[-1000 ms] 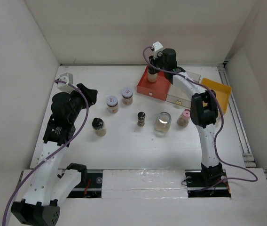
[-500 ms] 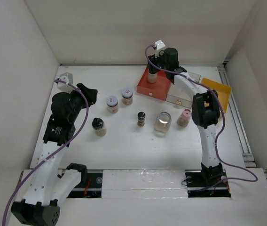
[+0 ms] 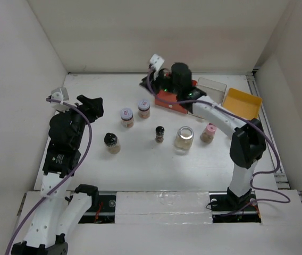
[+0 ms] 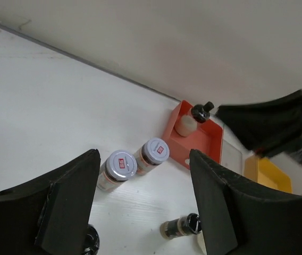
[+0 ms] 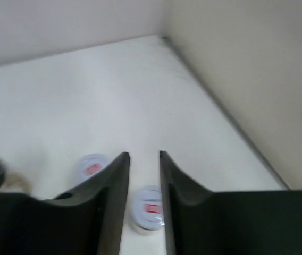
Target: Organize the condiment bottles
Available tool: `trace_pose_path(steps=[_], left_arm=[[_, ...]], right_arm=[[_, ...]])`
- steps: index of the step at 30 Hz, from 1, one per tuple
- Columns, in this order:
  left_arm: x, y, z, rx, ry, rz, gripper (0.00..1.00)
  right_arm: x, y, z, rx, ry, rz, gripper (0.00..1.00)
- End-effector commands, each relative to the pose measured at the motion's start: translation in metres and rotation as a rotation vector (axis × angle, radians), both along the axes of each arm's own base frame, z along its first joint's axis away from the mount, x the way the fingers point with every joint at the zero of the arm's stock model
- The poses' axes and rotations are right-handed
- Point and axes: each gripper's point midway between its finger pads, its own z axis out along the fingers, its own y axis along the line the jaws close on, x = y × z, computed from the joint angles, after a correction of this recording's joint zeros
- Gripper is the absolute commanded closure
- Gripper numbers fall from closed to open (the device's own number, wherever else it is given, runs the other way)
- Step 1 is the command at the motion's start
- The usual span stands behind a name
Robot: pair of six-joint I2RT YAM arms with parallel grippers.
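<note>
**A:** What is the left hand (image 4: 144,152) doing?

**B:** It is spread wide and holds nothing. Straight ahead of it, two lilac-lidded jars (image 4: 120,169) (image 4: 153,154) stand side by side on the table (image 3: 140,164).

**A:** And the right hand (image 5: 144,154)?

**B:** It hangs by the red tray (image 4: 201,144). Only a narrow slit parts its fingers, and nothing is in the slit. The same two jars show below its fingertips.

**A:** Is anything in that tray?

**B:** A pale bottle with a black cap (image 4: 187,123) stands in its far corner. That is just left of the right hand's blurred shape, and the two are not touching.

**A:** Where are the others?

**B:** They are off to the left hand's right, standing apart on the table. There is a black-capped jar (image 3: 111,142), a small dark bottle (image 3: 159,133), a wide clear jar (image 3: 184,138) and a pink-capped bottle (image 3: 208,132).
</note>
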Motion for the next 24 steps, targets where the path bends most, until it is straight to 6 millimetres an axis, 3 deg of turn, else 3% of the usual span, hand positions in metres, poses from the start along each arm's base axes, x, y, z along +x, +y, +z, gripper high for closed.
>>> trace_pose_path(steps=[1,2,3,6,8,11,12,14,15,19,24], left_arm=[[-0.003,0.013,0.011,-0.021,-0.034,0.073,0.36],[-0.005,0.015,0.014,-0.023,-0.043,0.082,0.36],[-0.009,0.017,0.018,-0.035,-0.057,0.094,0.35],[-0.015,0.026,0.023,-0.038,-0.078,0.134,0.35],[-0.02,0.032,0.029,-0.052,-0.097,0.167,0.35],[-0.031,0.042,0.034,-0.08,-0.125,0.213,0.36],[-0.035,0.043,0.041,-0.089,-0.156,0.212,0.36],[-0.034,0.042,0.038,-0.088,-0.153,0.212,0.36],[-0.034,0.04,0.038,-0.079,-0.153,0.199,0.36],[-0.026,0.033,0.031,-0.07,-0.124,0.167,0.36],[-0.027,0.03,0.031,-0.061,-0.124,0.147,0.36]], right_arm=[[-0.083,0.072,-0.033,-0.044,0.007,0.291,0.6],[-0.107,0.092,-0.038,-0.057,0.001,0.337,0.51],[-0.12,0.097,-0.042,-0.068,-0.005,0.362,0.37],[-0.149,0.121,-0.052,-0.084,-0.001,0.424,0.28],[-0.157,0.135,-0.072,-0.109,0.017,0.454,0.26],[-0.178,0.16,-0.082,-0.115,0.023,0.514,0.26],[-0.18,0.167,-0.095,-0.128,0.038,0.526,0.27],[-0.185,0.18,-0.095,-0.124,0.029,0.538,0.27],[-0.182,0.182,-0.109,-0.149,0.043,0.531,0.29],[-0.176,0.19,-0.119,-0.154,0.049,0.531,0.31],[-0.178,0.198,-0.131,-0.164,0.059,0.541,0.5]])
